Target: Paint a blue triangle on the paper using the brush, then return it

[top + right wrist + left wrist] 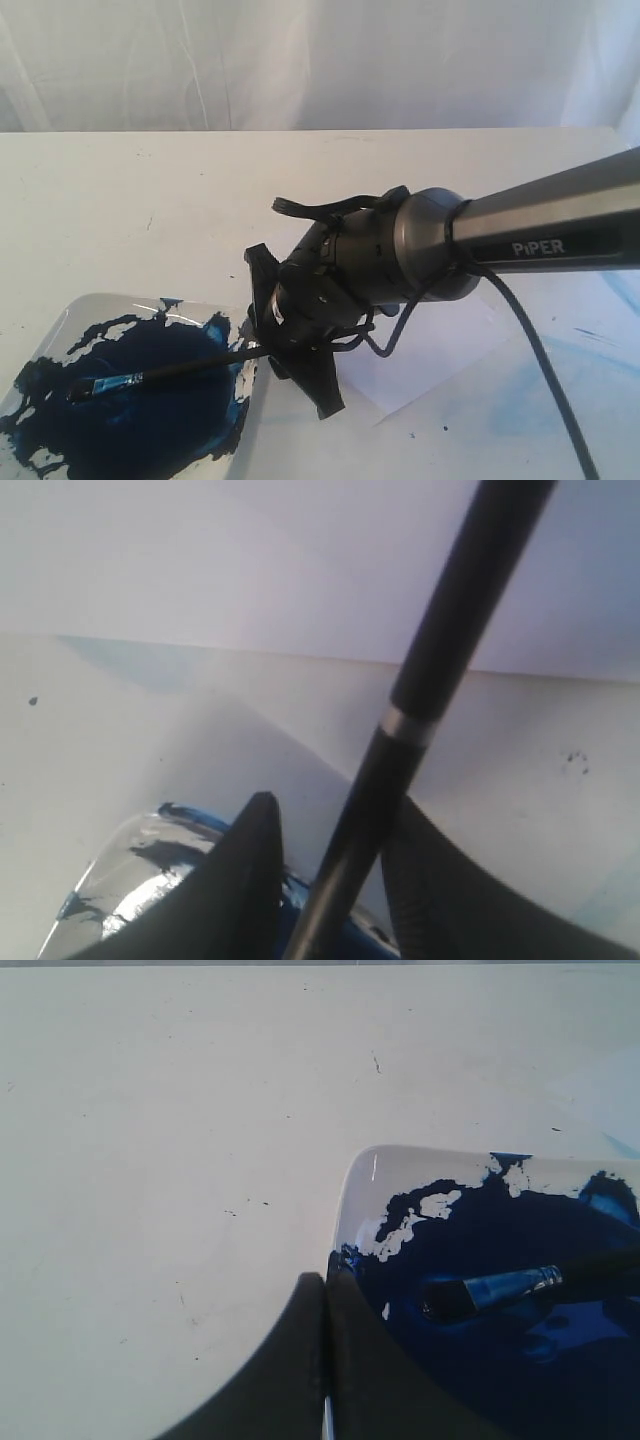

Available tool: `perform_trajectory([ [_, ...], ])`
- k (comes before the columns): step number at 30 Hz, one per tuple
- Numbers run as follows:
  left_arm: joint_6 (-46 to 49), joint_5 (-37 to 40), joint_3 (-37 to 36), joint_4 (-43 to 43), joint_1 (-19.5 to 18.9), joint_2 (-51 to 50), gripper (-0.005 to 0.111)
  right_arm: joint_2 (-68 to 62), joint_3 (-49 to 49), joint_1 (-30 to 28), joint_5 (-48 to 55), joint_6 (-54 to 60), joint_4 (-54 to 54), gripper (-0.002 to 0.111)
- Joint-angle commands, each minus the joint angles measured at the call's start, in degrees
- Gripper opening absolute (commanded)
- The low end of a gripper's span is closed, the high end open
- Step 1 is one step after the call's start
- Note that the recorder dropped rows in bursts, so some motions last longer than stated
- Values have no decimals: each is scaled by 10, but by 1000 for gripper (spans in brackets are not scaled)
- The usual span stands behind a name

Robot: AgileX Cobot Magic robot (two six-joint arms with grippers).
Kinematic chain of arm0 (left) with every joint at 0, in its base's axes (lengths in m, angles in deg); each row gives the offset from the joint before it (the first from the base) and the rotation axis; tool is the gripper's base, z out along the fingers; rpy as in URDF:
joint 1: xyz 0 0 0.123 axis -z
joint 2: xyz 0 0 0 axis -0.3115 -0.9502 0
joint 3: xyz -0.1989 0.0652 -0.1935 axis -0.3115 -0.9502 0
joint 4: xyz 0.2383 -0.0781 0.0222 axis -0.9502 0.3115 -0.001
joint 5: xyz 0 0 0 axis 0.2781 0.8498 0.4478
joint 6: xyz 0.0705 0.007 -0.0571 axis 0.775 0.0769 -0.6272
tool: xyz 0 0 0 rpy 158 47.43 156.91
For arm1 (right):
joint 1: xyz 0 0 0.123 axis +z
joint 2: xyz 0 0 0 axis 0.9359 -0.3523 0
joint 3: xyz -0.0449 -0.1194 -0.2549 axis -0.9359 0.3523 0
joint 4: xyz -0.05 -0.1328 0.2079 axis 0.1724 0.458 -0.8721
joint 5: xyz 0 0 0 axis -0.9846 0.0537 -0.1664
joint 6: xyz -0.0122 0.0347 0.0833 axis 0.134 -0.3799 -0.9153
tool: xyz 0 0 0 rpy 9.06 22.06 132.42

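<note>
Closest to me is the right arm [540, 225], reaching in from the right so that its hand [272, 345] sits at the edge of the paint tray [75, 308] on the near left of the surface [150, 200]. The brush [170, 372] lies slanted there, bristles sunk in the dark blue paint [150, 410] and handle propped over the rim. That lifts the black shaft clear, so fingers can get either side of it. The right hand stands just so: jaws part open, 1 finger each side of the handle, not pinching it. The paper [430, 365] lies near the tray, under the arm. What I can see of it is bare, with no blue triangle, though the arm hides a good part. I'd say the painting is not yet begun. The left hand [325, 1285] hangs near a corner of the tray, its 2 fingers pressed together on nothing, out of the way.
</note>
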Motion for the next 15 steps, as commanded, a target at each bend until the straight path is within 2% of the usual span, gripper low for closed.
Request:
perform_trajectory([
  [1,-1,2,-3,3,5,2,0,-1,1,-6,3,1,1,32],
  [15,-1,2,-3,3,5,2,0,-1,1,-7,10,1,1,32],
])
